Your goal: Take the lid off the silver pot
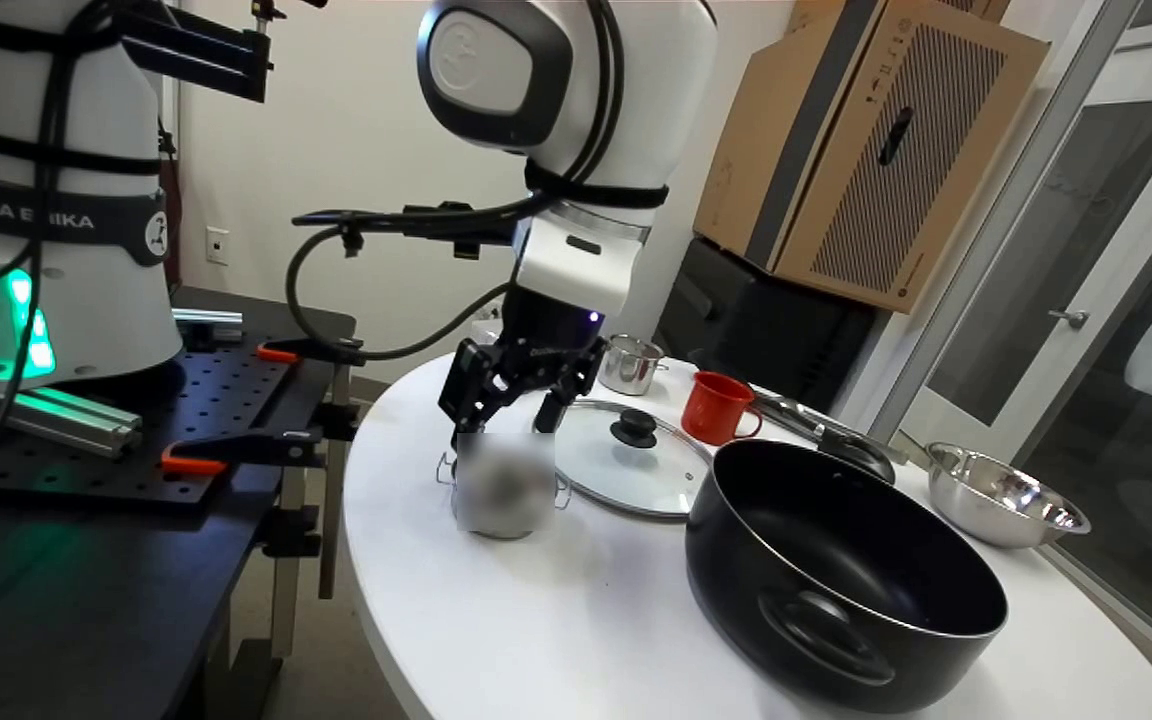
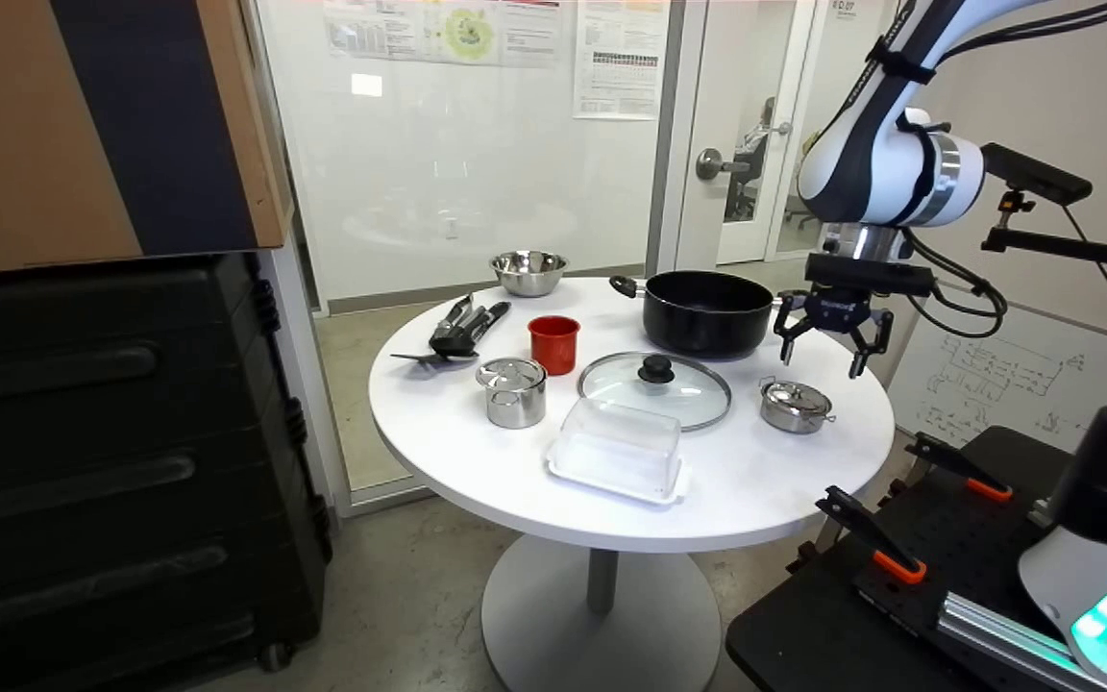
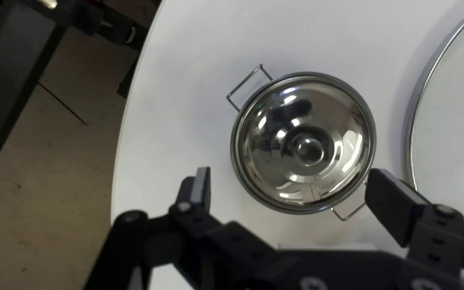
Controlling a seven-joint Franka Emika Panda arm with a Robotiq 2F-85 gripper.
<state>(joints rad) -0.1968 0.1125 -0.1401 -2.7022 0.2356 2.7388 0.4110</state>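
Observation:
The small squat silver pot stands near the table edge, with wire handles on two sides. Its shiny round lid with a centre knob sits on it. The lid also shows in an exterior view. In an exterior view, a blurred patch hides most of the pot. My gripper points down, open and empty, above the pot and apart from it. In the wrist view my gripper's fingers are spread wider than the lid, one towards each side, with the knob seen beyond the fingertips.
The large glass lid lies close beside the pot. The big black pot, a red mug, another small lidded silver pot, a clear butter dish, black-handled utensils and a silver bowl stand on the table.

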